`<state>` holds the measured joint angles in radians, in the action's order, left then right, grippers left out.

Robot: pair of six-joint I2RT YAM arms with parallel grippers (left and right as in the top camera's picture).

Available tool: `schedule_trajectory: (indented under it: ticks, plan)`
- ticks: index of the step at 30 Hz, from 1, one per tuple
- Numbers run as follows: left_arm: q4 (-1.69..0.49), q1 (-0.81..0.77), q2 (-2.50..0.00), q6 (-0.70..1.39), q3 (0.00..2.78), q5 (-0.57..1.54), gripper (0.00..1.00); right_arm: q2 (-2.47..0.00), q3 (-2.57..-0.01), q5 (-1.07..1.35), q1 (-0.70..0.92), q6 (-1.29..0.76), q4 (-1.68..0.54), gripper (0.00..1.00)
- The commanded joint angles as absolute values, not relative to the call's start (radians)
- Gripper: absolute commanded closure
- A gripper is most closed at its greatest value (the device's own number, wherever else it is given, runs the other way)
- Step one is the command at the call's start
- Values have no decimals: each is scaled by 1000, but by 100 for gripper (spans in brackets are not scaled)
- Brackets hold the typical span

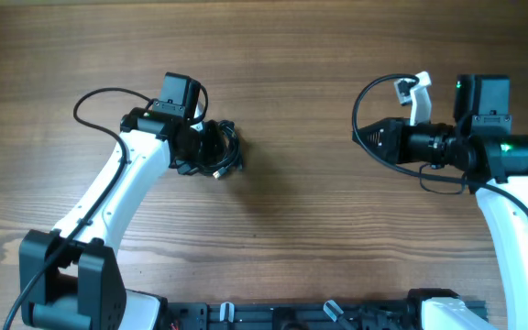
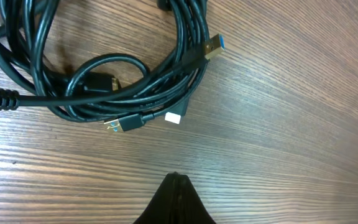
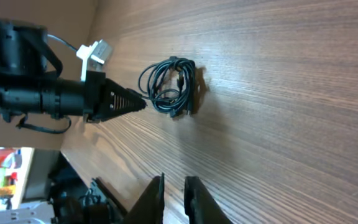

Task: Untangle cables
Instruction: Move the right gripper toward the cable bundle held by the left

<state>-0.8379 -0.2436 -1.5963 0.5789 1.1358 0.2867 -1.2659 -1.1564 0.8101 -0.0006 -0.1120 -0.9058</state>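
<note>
The left arm (image 1: 108, 197) climbs from its base at the near left corner of the worktop (image 1: 291, 55) and bends rightward. The left gripper (image 3: 135, 102) points nearly straight down, fingers pinched together into a single black point, low over the left half of the wood. Over on the other side the right arm (image 1: 511, 220) rises from the near right corner, wrist tilted downward and aimed at the left edge, and the right gripper (image 3: 174, 179) shows its two fingers parallel with just a narrow gap between them.
</note>
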Motion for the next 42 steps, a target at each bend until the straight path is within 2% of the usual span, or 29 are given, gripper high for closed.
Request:
schedule_trajectory:
  ticks: [1, 2, 4, 10, 11, 12, 14, 15, 17, 18, 21, 23, 24, 25, 27, 28, 35, 39, 42]
  plan:
    - [-847, -240, -1584, 581, 1132, 302, 96, -1264, -1176, 803, 2, -187, -898, 91]
    - [-858, -240, -1584, 581, 1132, 302, 96, -1264, -1176, 804, 2, -230, -867, 96]
    - [-854, -240, -1584, 581, 1132, 270, 96, -1264, -1172, 804, 11, -407, -749, 96]
    - [-732, -240, -1593, 585, 1132, 141, 96, -1271, -1171, 676, 110, -386, -688, 94]
    - [-698, -240, -1603, 585, 1132, 128, 96, -1274, -1171, 655, 136, -348, -681, 91]
    - [-664, -240, -1615, 585, 1131, 128, 94, -1276, -1171, 639, 154, -332, -681, 81]
    - [-619, -240, -1649, 585, 1131, 105, 91, -1287, -1171, 599, 178, -332, -682, 70]
    - [-607, -241, -1670, 585, 1131, 98, 85, -1291, -1170, 598, 184, -332, -682, 67]
    - [-599, -245, -1732, 585, 1131, 96, 71, -1307, -1170, 598, 194, -336, -694, 67]
    - [-602, -249, -1763, 585, 1131, 96, 68, -1319, -1170, 598, 197, -333, -693, 66]
    - [-598, -266, -1837, 585, 1131, 96, 68, -1354, -1170, 566, 199, -332, -677, 63]
    - [-596, -284, -1852, 582, 1131, 104, 75, -1383, -1170, 556, 199, -331, -664, 57]
    - [-587, -295, -1851, 550, 1131, 136, 77, -1399, -1170, 556, 199, -310, -662, 53]
    - [-565, -307, -1851, 488, 1131, 200, 77, -1406, -1170, 546, 199, -311, -662, 40]
    - [-538, -336, -1852, 445, 1131, 274, 73, -1417, -1170, 511, 199, -318, -662, 6]
    - [-542, -353, -1852, 445, 1131, 281, 73, -1419, -1170, 503, 199, -317, -663, 0]
    - [-629, -408, -1838, 445, 1133, 280, 74, -1419, -1170, 485, 199, -318, -663, 0]
    - [-626, -408, -1760, 481, 1176, 268, 66, -1419, -1170, 485, 199, -318, -663, 1]
    - [-714, -407, -1686, 756, 1179, -25, 66, -1419, -1170, 485, 199, -318, -663, 0]
